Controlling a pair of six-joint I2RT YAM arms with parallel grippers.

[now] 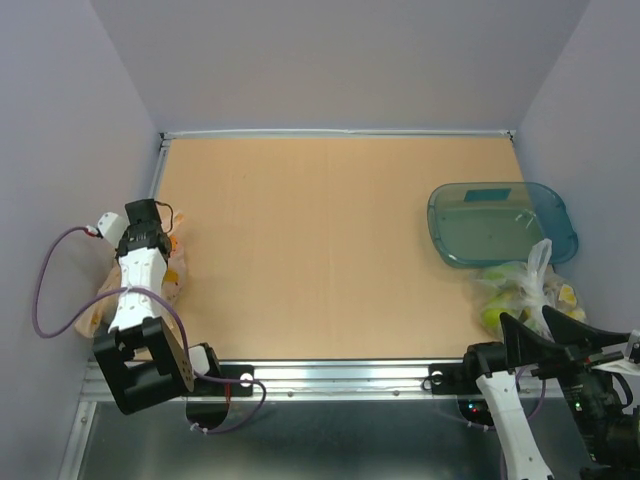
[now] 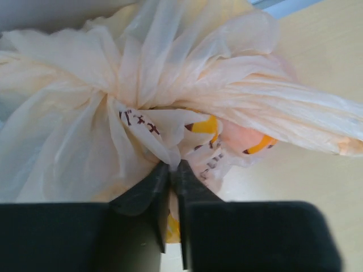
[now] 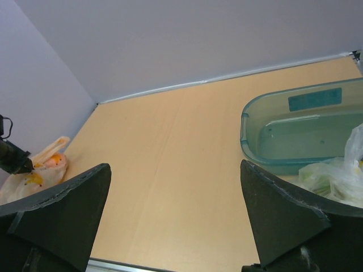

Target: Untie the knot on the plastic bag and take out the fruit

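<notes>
The bag (image 1: 172, 275) is found far to the left of the tray (image 1: 490, 225), where only the left arm is judged able to reach it. Its film is gathered into a tight bunch of folds, taken to be the knot (image 2: 110, 99). Orange-yellow fruit (image 2: 256, 144) is seen through the plastic, so nothing is judged to be taken out yet. The left gripper (image 2: 172, 167) is pressed together on a thin printed fold just below that bunch. Whether a handle end is what is pinched cannot be told. A pinch there is judged to be meant for pulling the tie loose. Just in front of the tray, a clear bag (image 1: 515, 295) is not touched. Nearer than the tray and to its right, the right gripper (image 3: 176, 170) is held spread wide and empty, presumably reserved for bracing the bag.
</notes>
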